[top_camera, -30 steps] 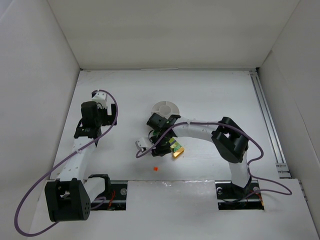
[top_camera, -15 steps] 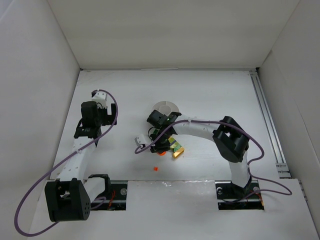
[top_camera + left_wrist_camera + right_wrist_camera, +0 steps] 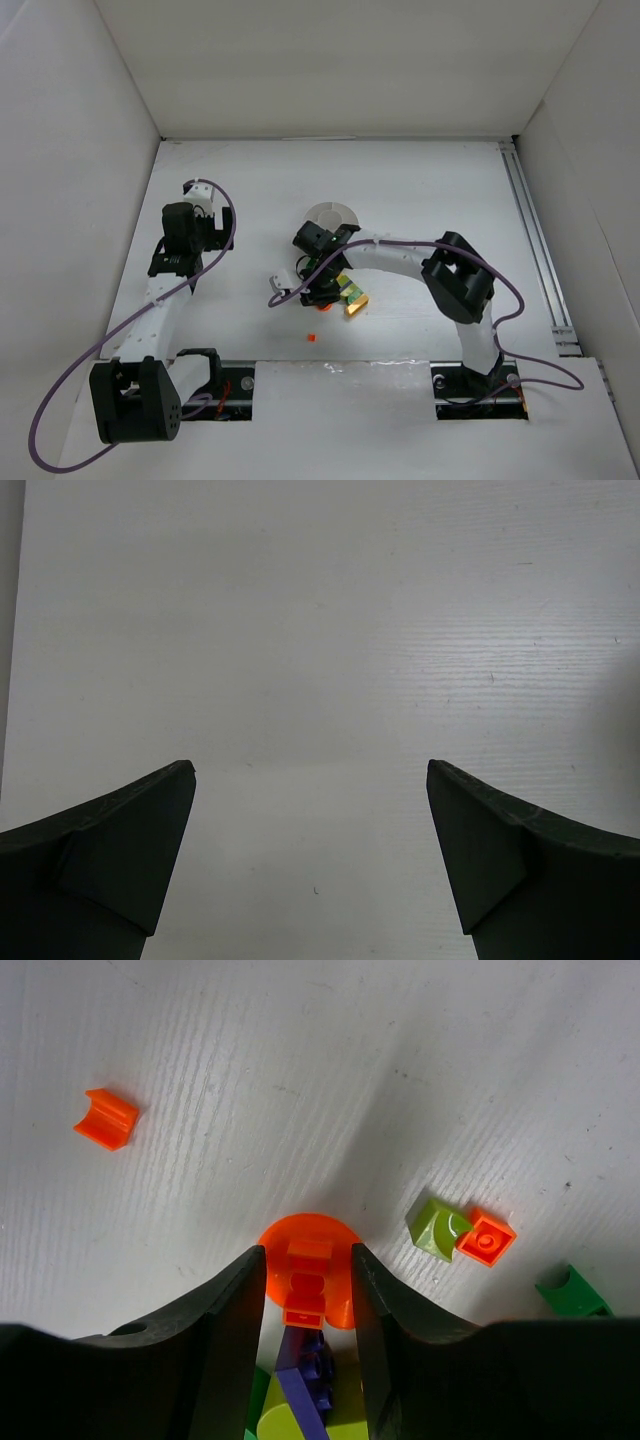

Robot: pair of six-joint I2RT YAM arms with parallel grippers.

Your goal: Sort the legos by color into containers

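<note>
- The right tool (image 3: 307, 1250) is seen part open around an orange round piece (image 3: 305, 1228), with one finger at each side of its rim, low in the middle of the right wrist view.
- The left tool (image 3: 310, 767) is held wide apart over the table (image 3: 320, 630), and nothing is seen between its fingers.
- The orange round piece is carried at the end of a multicolour clump (image 3: 350, 297). A purple brick (image 3: 300, 1375) is joined just below it, and yellow-green parts are glimpsed at the bottom edge.
- Other legos are scattered on the table: an orange clip-shaped brick (image 3: 105, 1118) at upper left, a lime piece (image 3: 438, 1228) touching a small orange square (image 3: 488, 1237) at right, and a dark green brick (image 3: 572, 1293) at the far right edge.
- The white dish (image 3: 322, 208) is seen in the overhead view just above the right tool, partly hidden by the arm. Its contents cannot be told.
- The bricks are judged to be very light, rigid and smooth. Little flat surface is offered to the pads by a round rim, so swivelling or slipping out is to be expected. A hold across the full width is thought best.
- Because the piece is joined to the clump, the whole clump may be lifted with it, or the joint may be snapped loose.
</note>
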